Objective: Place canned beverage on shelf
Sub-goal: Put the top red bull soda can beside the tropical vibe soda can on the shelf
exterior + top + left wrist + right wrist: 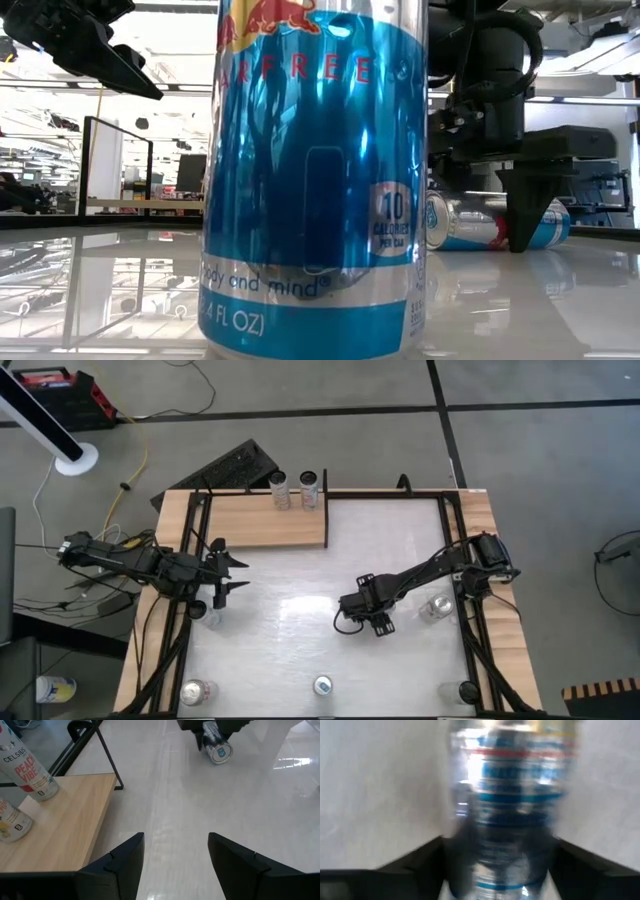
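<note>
Reading Celsius can [31,772], sugarfree blue can [315,180]

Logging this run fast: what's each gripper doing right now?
Left gripper: open, empty, above the table beside the shelf.
Right gripper: fingers astride a can lying on its side; grip cannot be told.

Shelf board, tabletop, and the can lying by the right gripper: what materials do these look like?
Shelf board: pale natural wood, matte, grain lines visible in the left wrist view.
Tabletop: glossy white, likely laminate or coated panel; it throws glare and mirrors things on it.
Can, lying on its side: thin metal by the look, probably aluminium, with a shiny blue and silver printed skin.
</note>
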